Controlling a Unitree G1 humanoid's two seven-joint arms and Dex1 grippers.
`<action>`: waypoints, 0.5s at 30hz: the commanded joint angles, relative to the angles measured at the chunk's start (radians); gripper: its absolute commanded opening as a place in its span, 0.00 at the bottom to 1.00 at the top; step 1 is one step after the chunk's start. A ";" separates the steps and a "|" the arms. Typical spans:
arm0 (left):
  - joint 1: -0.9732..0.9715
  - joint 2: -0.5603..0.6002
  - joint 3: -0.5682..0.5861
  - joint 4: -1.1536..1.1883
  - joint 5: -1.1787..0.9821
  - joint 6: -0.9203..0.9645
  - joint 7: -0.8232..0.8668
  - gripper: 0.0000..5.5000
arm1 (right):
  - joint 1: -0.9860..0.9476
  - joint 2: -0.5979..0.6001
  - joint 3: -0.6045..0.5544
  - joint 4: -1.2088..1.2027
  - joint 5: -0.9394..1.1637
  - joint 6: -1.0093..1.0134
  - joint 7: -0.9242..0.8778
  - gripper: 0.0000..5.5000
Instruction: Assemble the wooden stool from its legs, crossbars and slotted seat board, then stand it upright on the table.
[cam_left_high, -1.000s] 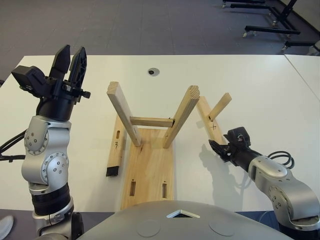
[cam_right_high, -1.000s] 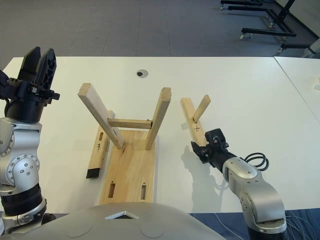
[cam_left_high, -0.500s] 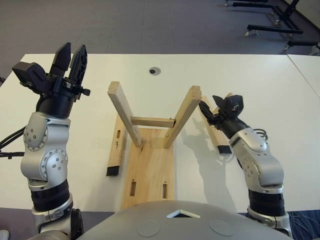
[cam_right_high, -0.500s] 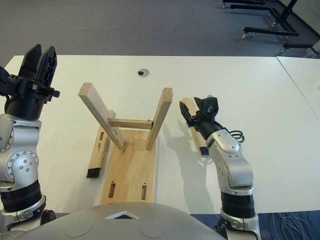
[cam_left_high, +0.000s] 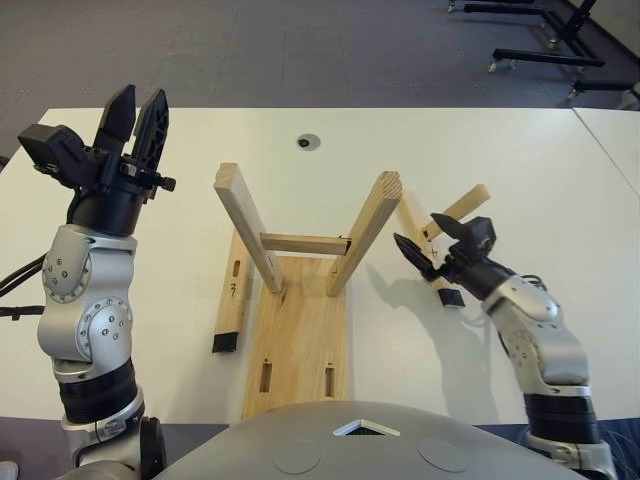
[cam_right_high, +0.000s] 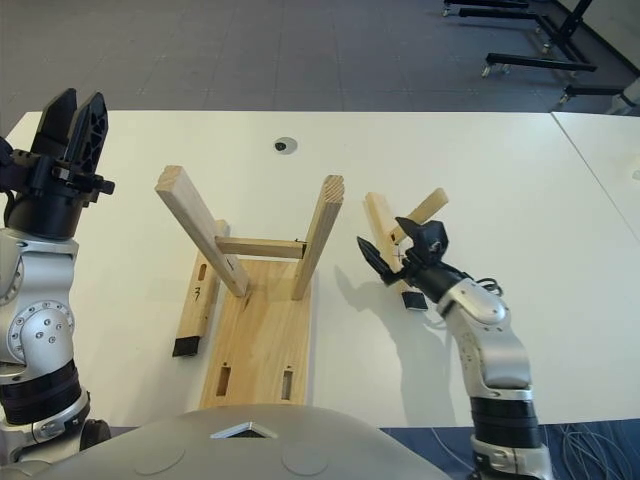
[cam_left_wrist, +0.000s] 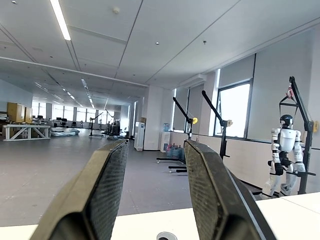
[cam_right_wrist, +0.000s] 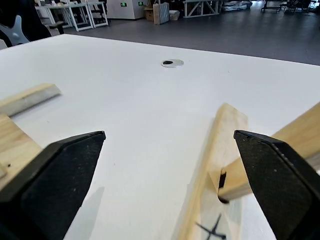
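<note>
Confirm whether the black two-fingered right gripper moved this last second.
Yes. The right gripper went away from the robot, from level with the pale seat board's far end to level with the crossbar above it.

The counter (cam_left_high: 520, 170) is showing plain white. The seat board (cam_left_high: 300, 340) and upright legs (cam_left_high: 248, 228) are showing pale, fine-grained wood. The flat leg (cam_left_high: 233, 290) is carrying a black end cap (cam_left_high: 224, 343). The left tool (cam_left_high: 142, 93) and right tool (cam_left_high: 417, 230) are showing matte black.
</note>
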 joint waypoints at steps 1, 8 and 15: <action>0.020 -0.007 -0.004 -0.030 0.016 -0.004 0.015 0.37 | 0.005 -0.035 -0.015 0.045 -0.009 0.024 0.008 0.86; 0.022 -0.009 -0.006 -0.029 0.023 -0.009 0.016 0.37 | 0.055 -0.065 -0.005 0.170 0.009 -0.084 0.175 0.86; 0.026 -0.011 -0.008 -0.030 0.028 -0.016 0.015 0.37 | 0.014 -0.084 -0.031 0.393 -0.048 -0.194 0.163 0.86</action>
